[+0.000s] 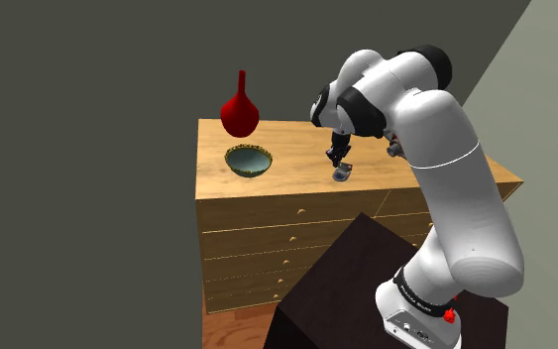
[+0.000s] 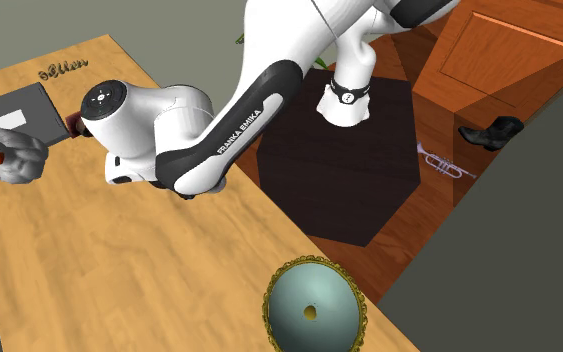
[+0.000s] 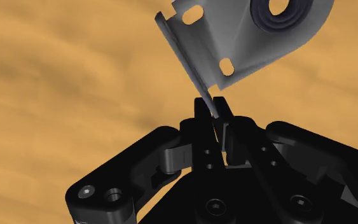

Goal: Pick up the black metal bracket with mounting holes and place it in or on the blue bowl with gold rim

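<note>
At six o'clock from the hand (image 1: 339, 163) in the shoulder view, the grey holed bracket (image 1: 343, 174) sits clenched by its flange.

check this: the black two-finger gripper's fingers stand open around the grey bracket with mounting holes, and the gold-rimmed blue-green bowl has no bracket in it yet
Not open: the wrist view shows the black two-finger gripper shut on the thin edge of the grey bracket with mounting holes. The gold-rimmed blue-green bowl has no bracket in it.
</note>
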Tool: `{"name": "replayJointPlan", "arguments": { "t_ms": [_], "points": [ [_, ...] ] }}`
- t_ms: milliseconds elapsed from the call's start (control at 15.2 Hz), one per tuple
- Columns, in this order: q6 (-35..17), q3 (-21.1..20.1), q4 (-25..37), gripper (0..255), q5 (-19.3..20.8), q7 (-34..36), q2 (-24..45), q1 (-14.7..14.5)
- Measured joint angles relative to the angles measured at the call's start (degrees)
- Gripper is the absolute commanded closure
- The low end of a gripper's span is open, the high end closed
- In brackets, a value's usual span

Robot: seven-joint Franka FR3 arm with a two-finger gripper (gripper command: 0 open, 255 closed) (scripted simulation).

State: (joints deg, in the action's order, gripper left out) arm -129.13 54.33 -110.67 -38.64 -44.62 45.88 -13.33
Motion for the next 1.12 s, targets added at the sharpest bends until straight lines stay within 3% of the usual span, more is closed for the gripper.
{"name": "replayJointPlan", "arguments": {
  "t_ms": [396,1122],
  "points": [
    [0.15,0.23,-0.10,255,0.18,0.04,-0.22,-0.16],
    [4.99,5.63,0.08,255,4.69,1.92,-4.92,-3.82]
  ]
}}
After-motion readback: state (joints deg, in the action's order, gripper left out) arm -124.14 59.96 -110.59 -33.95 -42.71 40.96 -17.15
